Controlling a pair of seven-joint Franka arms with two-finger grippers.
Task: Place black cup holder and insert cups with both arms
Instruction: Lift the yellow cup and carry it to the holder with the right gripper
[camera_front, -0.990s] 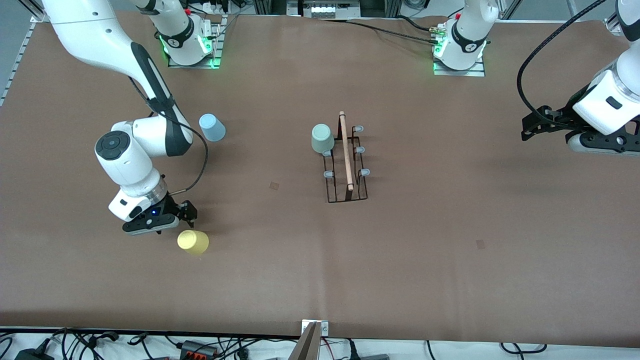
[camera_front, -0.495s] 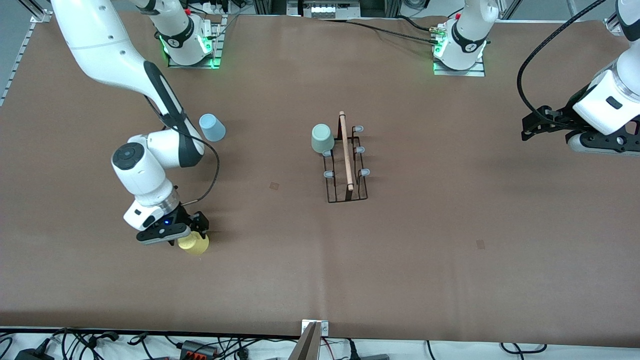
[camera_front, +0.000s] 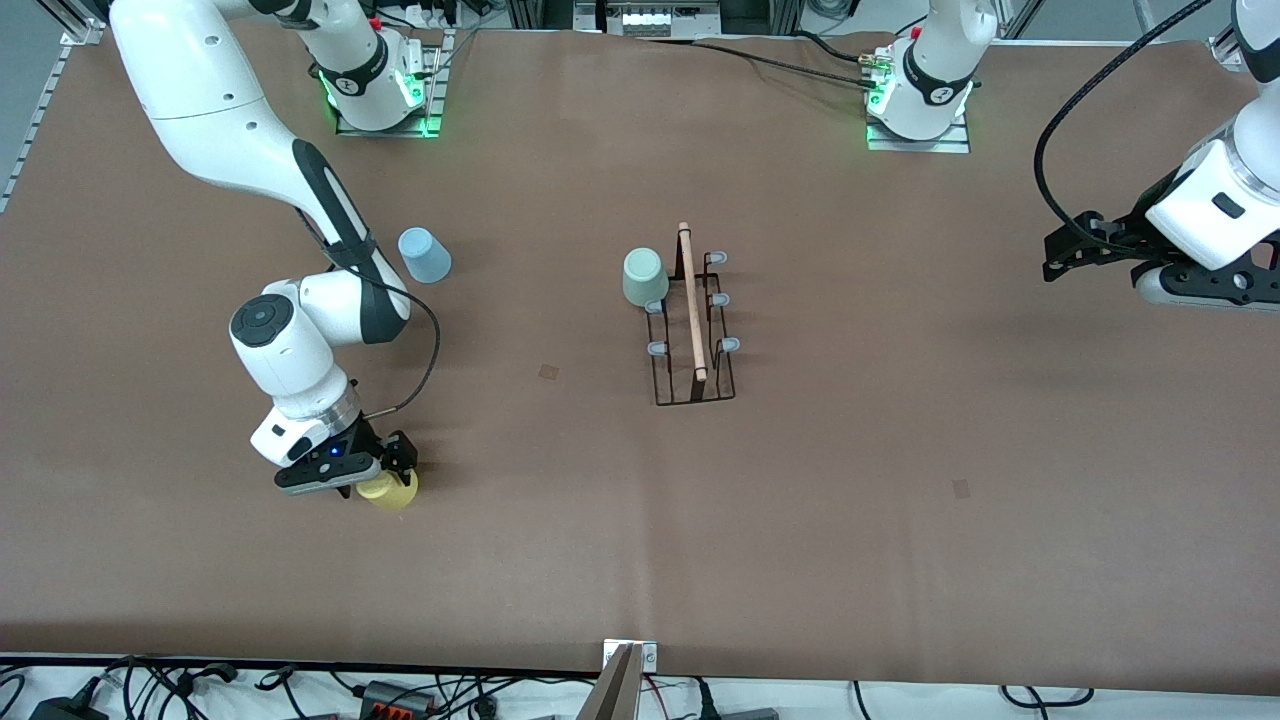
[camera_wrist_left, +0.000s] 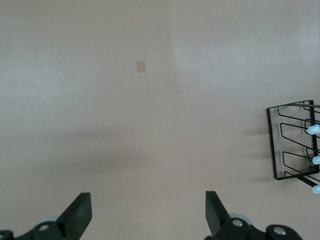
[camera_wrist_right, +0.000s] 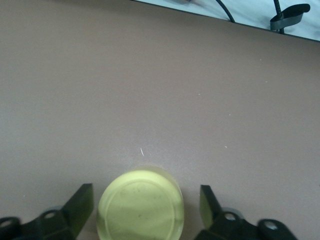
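Right hand (camera_front: 385, 470) is down over the yellow cup (camera_front: 392, 490), fingers spread either side of it, not clenched yet. The cup stands upside down on the worktop (camera_front: 800, 520) toward the right arm's end, nearer the front camera than the rest.

Left hand (camera_front: 1075, 250) waits spread and empty over the left arm's end of the worktop.

Progress: black cup holder (camera_front: 692, 330) is placed mid-worktop. Mint cup (camera_front: 644, 276) sits on a corner prong at the end farthest from the front camera. So one of three cups looks done. Yellow is about to be grasped; blue cup (camera_front: 424, 254) stands upside down, untouched, farther from the camera than the yellow.

Views: the right wrist view shows the yellow cup's base centred between the fingers (camera_wrist_right: 80, 202), which the front view half hides. The left wrist view catches only one long side of the holder.
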